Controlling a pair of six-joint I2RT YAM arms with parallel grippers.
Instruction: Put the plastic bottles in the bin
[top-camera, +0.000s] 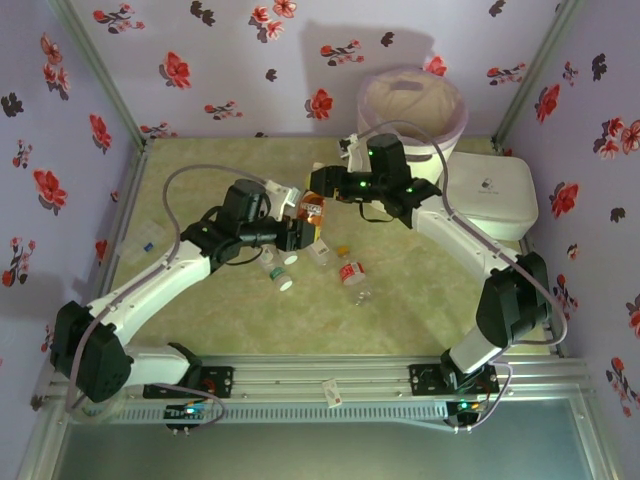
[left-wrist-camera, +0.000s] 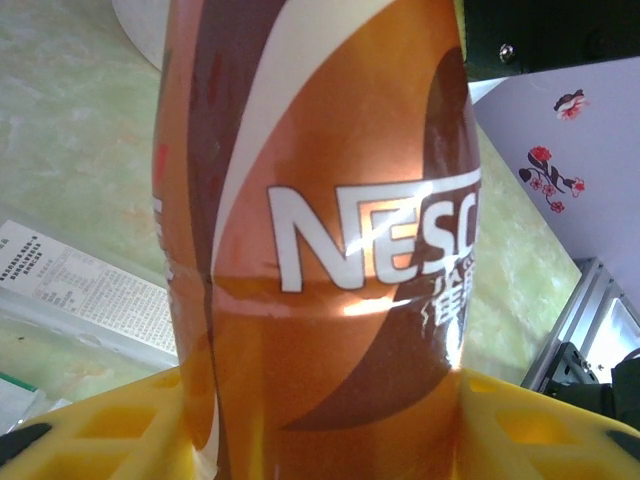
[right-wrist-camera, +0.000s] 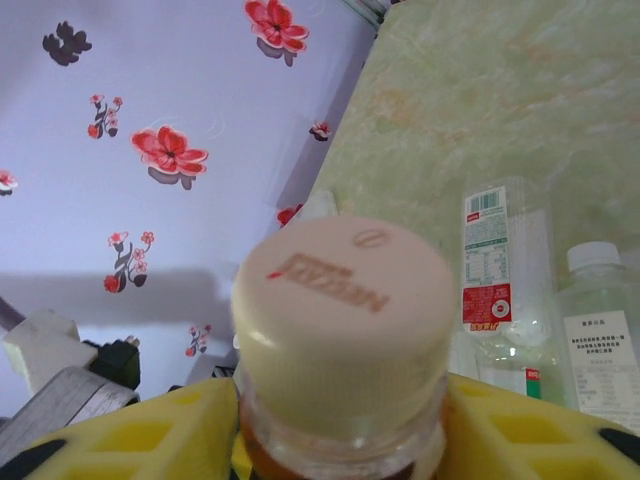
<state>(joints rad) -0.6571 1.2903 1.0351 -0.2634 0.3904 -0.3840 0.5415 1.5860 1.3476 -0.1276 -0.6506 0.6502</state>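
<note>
An orange-brown plastic bottle (top-camera: 313, 209) with a cream cap (right-wrist-camera: 345, 310) hangs above the table's middle, between both grippers. My left gripper (top-camera: 298, 230) is shut on its labelled body (left-wrist-camera: 330, 250), with a yellow pad (left-wrist-camera: 110, 430) on each side. My right gripper (top-camera: 320, 188) is closing on its neck just under the cap, yellow fingers (right-wrist-camera: 150, 440) on both sides. Below lie clear bottles with red and white labels (top-camera: 278, 270) (top-camera: 352, 275) (right-wrist-camera: 495, 270). The bin (top-camera: 412, 105), cream with a pink liner, stands at the back right.
A flat white rectangular box (top-camera: 490, 190) sits right of the bin, beside my right arm. A small bottle (top-camera: 318, 250) and a white-capped one (right-wrist-camera: 600, 320) lie under the grippers. Flowered walls enclose the table on three sides. A small item (top-camera: 148, 243) lies at the left edge.
</note>
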